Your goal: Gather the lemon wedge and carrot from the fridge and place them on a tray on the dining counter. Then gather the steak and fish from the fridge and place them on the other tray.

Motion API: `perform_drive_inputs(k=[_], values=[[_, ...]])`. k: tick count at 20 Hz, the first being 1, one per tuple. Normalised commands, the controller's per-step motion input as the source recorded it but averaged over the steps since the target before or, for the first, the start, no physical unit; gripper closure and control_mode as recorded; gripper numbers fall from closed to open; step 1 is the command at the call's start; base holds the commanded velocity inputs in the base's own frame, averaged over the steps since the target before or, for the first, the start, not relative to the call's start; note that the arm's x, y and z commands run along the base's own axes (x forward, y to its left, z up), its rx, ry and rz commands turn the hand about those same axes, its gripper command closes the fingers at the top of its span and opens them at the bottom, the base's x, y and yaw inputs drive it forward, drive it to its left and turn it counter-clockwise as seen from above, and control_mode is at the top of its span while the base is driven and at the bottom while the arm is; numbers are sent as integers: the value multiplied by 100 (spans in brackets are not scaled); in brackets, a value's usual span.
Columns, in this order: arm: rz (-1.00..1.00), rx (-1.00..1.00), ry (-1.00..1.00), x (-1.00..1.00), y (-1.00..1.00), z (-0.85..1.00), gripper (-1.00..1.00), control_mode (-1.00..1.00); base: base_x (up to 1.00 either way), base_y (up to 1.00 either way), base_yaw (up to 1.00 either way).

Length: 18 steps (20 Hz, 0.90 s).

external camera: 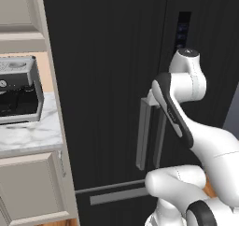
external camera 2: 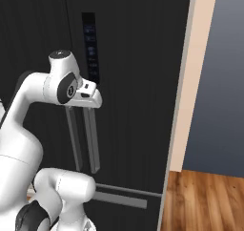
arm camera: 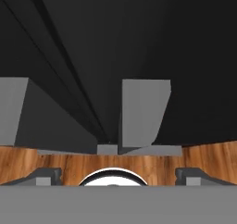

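Gripper (arm camera: 118, 174) with jaws spread wide and nothing between them, pointing down along the closed black fridge (external camera: 102, 80), its right grey door handle (arm camera: 143, 116) directly ahead between the fingertips, left handle (arm camera: 14, 112) off to one side, wood floor (arm camera: 203, 156) beyond, coffee machine (external camera: 18, 89) on the marble worktop (external camera: 28, 136) well apart

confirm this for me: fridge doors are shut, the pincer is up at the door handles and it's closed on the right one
Not quite. In the hand view the pincer is open, its fingertips spread wide, gripping nothing. The fridge is shut, and the pincer is up at the door handles.
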Motion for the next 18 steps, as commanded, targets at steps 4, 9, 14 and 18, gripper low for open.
perform_drive_inputs(k=[4, 9, 14, 18], values=[[0, 0, 0, -4, 0, 0, -100, 100, -7, 0, 0], [0, 0, 0, 0, 0, 0, -100, 100, -43, 0, 0], [0, 0, 0, 0, 0, 0, -100, 100, -34, 0, 0], [0, 0, 0, 0, 0, 0, -100, 100, -45, 0, 0]])
